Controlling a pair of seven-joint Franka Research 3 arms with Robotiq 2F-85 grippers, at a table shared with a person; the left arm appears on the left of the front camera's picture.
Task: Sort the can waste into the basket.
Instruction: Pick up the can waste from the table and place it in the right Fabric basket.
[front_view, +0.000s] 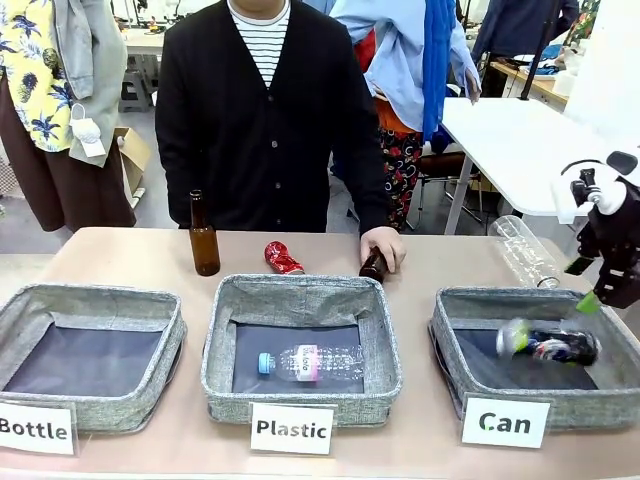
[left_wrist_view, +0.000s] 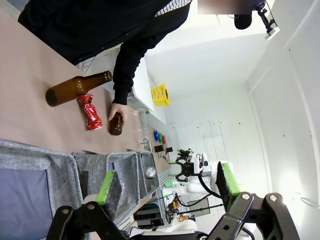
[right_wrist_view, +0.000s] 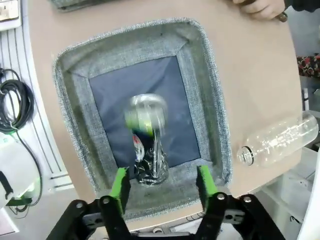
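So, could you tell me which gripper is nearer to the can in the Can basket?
Right. The right gripper hangs open above the can, over the Can basket. The left gripper, also open, is far off to the side, beyond the other baskets.

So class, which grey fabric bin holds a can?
The square grey woven-fabric bin labelled Can, at the right; a crumpled dark can is inside.
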